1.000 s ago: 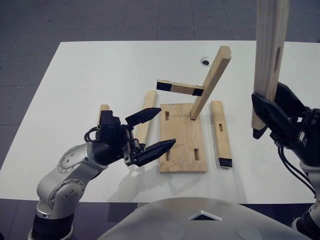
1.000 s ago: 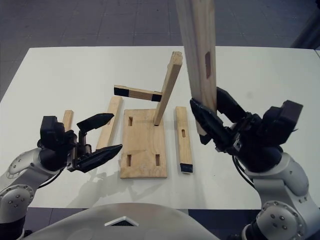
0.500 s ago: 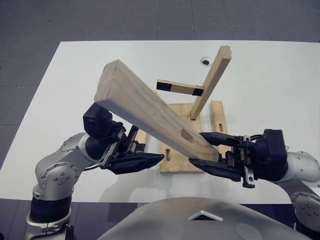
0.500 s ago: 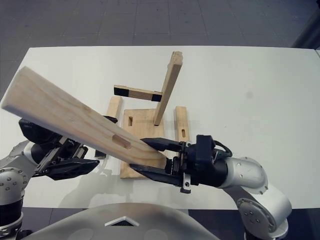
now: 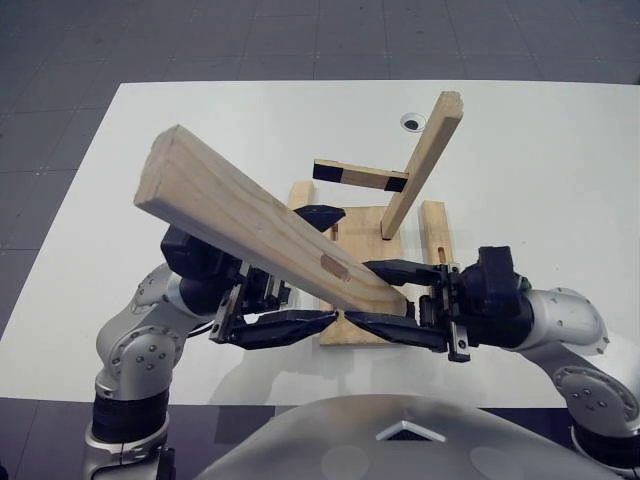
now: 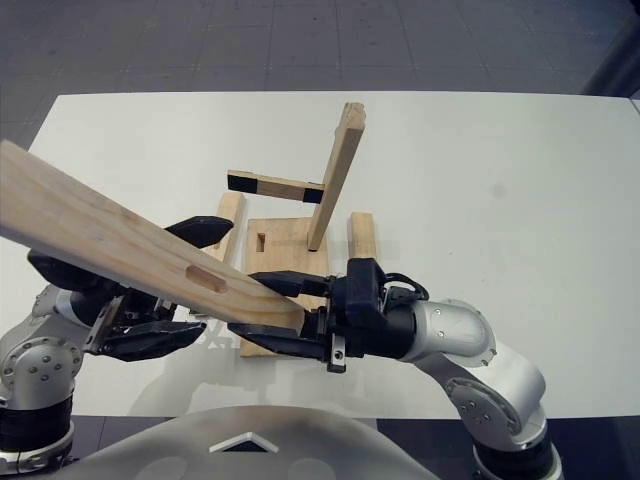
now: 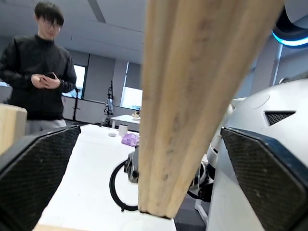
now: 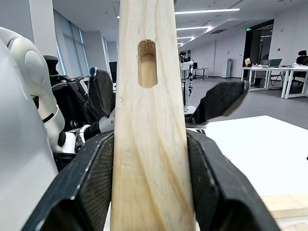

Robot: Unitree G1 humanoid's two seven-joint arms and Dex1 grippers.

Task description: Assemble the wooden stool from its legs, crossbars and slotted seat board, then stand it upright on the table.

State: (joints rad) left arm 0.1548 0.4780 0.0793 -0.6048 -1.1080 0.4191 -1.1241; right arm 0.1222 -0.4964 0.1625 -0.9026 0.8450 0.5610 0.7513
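Wooden leg (image 5: 260,230) slants over near edge of seat board (image 5: 360,235). Right pincer (image 5: 362,293) pinches its low end; left pincer (image 5: 338,266) spread, straddling shaft. Best: clamp left on flat faces before right frees; stay clear of upright leg (image 5: 425,160) at board's far side.

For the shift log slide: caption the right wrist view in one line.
Right gripper clamps the slotted leg; farther along, the open left gripper straddles it.

Colours: raised leg (image 5: 250,220) pale yellow-tan wood, fine lengthwise grain, 1 darker brown oval slot. Crossbar (image 5: 360,177) same tan with 2 black ends; seat board (image 5: 362,228) light tan. Table (image 5: 180,130) plain white; left gripper (image 5: 337,265) and right gripper (image 5: 362,292) matte black.
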